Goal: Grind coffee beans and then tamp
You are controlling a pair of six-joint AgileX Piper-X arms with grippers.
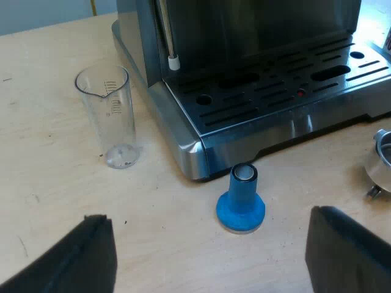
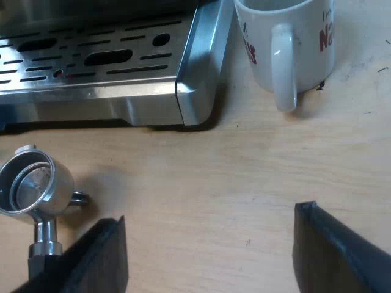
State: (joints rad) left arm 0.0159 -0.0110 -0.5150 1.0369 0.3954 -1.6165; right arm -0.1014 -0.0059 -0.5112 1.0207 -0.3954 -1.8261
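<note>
The metal holder [image 2: 29, 189] lies loose on the worktop [image 2: 201, 183], just before the drip tray of the espresso machine [image 2: 91, 91]. Its basket is empty and faces up, and its handle runs back toward the right gripper [image 2: 208, 256]. That arm is the nearer one. Its fingers are spread wide and empty, and the handle sits by one finger, off the gap's centre. The left gripper [image 1: 211, 256], likewise spread and empty, angles down at the blue tamper [image 1: 241, 201], upright by the machine's base corner.
</note>
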